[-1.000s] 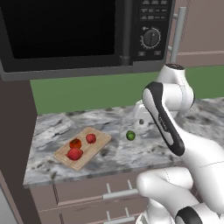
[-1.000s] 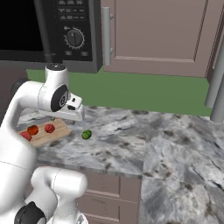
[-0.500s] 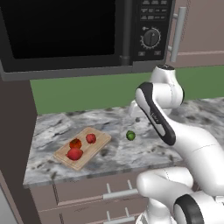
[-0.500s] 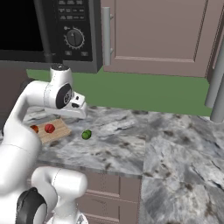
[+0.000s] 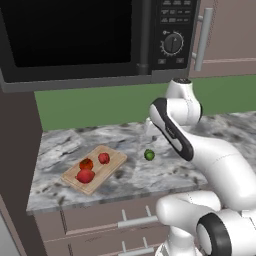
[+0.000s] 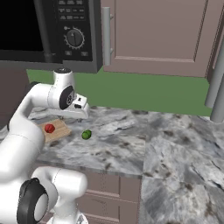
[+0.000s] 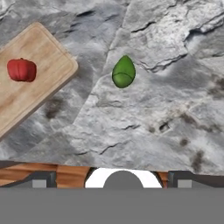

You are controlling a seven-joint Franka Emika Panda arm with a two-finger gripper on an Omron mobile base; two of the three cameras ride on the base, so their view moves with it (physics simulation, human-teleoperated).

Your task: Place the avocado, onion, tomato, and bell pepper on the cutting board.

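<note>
Since a second ago the arm has swung its upper joints further toward the back wall, while the vegetables lie as they did. Its gripper, seen from the right base camera, hangs above the marble counter with jaws spread wide, holding and touching nothing. Below it the avocado rests alone on the stone, just beside a corner of the cutting board, apart from it. Three red vegetables sit on the board.
</note>
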